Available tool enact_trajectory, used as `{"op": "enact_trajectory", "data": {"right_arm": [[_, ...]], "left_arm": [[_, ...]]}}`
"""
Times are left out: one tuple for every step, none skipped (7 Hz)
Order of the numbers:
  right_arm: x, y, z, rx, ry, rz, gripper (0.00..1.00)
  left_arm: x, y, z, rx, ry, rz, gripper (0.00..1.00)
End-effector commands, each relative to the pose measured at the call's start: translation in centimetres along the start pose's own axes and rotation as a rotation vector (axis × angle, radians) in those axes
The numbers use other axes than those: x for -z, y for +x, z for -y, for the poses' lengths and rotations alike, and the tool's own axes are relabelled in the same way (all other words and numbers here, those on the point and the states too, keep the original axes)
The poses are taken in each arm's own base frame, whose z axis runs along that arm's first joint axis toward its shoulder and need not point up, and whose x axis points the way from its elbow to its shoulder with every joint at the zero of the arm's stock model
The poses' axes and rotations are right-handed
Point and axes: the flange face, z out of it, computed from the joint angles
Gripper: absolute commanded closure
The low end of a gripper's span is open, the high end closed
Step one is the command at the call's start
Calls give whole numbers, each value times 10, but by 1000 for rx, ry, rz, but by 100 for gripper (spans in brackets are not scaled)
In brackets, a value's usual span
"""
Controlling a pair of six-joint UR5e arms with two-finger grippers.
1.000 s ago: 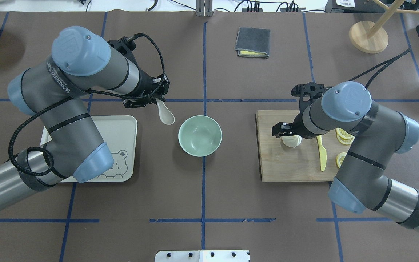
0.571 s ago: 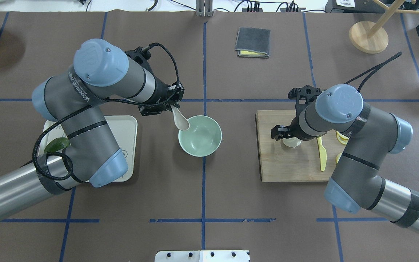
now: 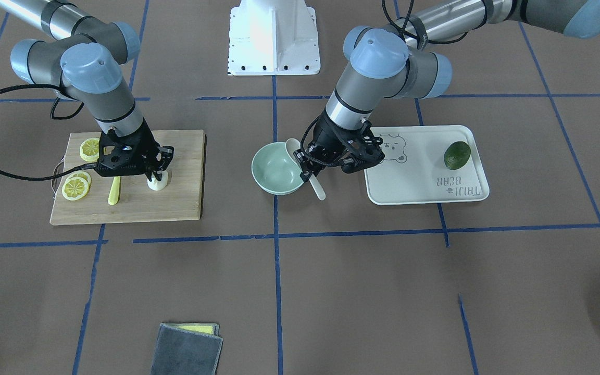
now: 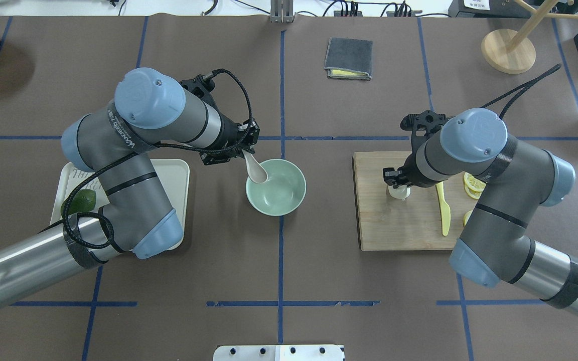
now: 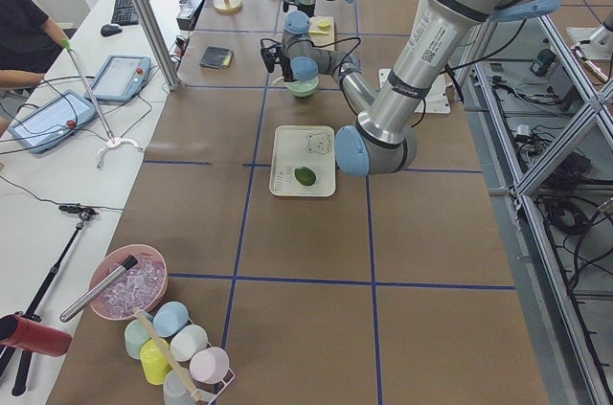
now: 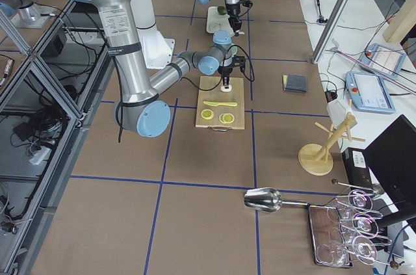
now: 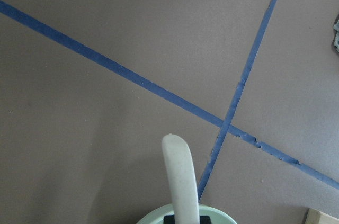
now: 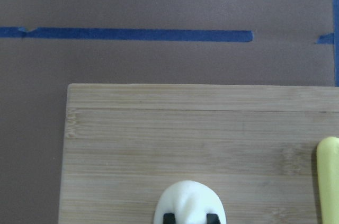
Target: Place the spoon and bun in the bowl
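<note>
The off-white spoon [image 4: 257, 172] is held in my left gripper [image 4: 246, 152], which is shut on its handle. Its scoop hangs over the far-left rim of the mint-green bowl [image 4: 289, 200]. In the front view the spoon [image 3: 317, 188] slants past the bowl [image 3: 271, 174], with its handle end pointing away from the robot. The left wrist view shows the spoon handle [image 7: 180, 181] above the bowl rim [image 7: 225, 216]. The white bun [image 4: 399, 192] sits on the wooden cutting board [image 4: 394, 225]. My right gripper [image 4: 398, 184] is closing on it.
A yellow knife [image 4: 443, 210] and lemon slices [image 4: 473, 184] lie on the board right of the bun. A cream tray [image 4: 173, 175] with an avocado [image 4: 79, 202] lies under my left arm. A grey cloth [image 4: 348, 58] and a wooden stand [image 4: 508, 50] are at the far side.
My left arm has moved right with the spoon, from beside the bowl to over its rim. My right gripper is closing in on the bun.
</note>
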Motion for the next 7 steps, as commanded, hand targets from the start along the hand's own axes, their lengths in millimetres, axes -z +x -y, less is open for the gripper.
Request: {"op": "enact_trajectory", "data": {"right_arm": [[21,-4,4,2,20,24,100],[26,-5,5,2,26,32,100],[28,-3,8,-2,30,32,100],[31,-5,11,-3,37,37,100],[35,-6,11,-3,34,46,100],[42,-10,13,0,38,63,100],[57,-33,20,12,54,102,100]], "left_arm": [[-16,8,-6,27,-13,-25,100],[-21,11,-12,21,14,-36,100],[-23,11,-16,15,9,-42,99],[-22,11,-18,-1,7,-46,10],[-20,11,-19,-6,8,-45,0],[-13,12,-20,-17,8,-58,0],[-6,13,-14,-14,15,-59,0]]}}
